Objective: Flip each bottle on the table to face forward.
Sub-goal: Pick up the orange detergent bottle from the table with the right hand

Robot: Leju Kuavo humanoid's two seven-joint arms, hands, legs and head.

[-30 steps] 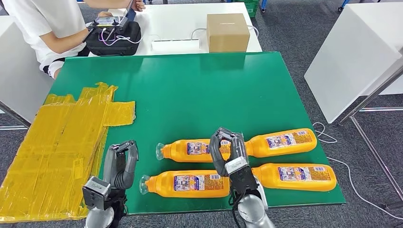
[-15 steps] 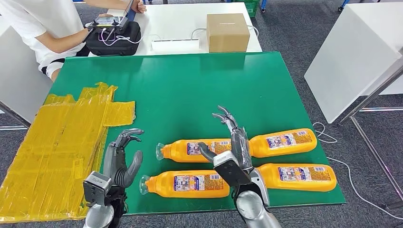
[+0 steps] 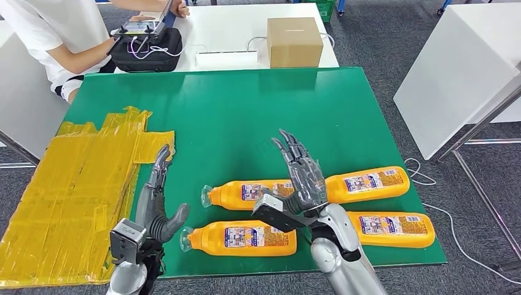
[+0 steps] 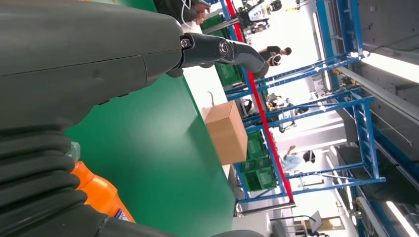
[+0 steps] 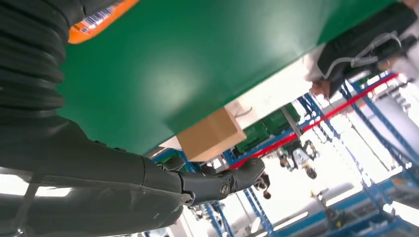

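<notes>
Several orange bottles lie on their sides on the green table (image 3: 246, 110), near its front edge. One bottle (image 3: 242, 194) sits front centre with another bottle (image 3: 241, 238) below it; a third bottle (image 3: 367, 183) lies to the right. A further bottle (image 3: 384, 228) lies at the front right corner. My right hand (image 3: 299, 178) hovers open over the middle of the group, fingers spread and pointing away. My left hand (image 3: 156, 200) is raised open left of the bottles, holding nothing. An orange bottle (image 4: 101, 197) shows by my left wrist.
Crumpled yellow tape sheets (image 3: 80, 178) cover the table's left side. A cardboard box (image 3: 293, 40) and a black bag (image 3: 147, 49) stand on the white table behind, where a person (image 3: 61, 31) sits. A white table (image 3: 454, 74) stands to the right.
Both hands have opened from curled to spread fingers. The right hand has lowered and stretched forward over the bottles; the left hand's fingers have straightened upward.
</notes>
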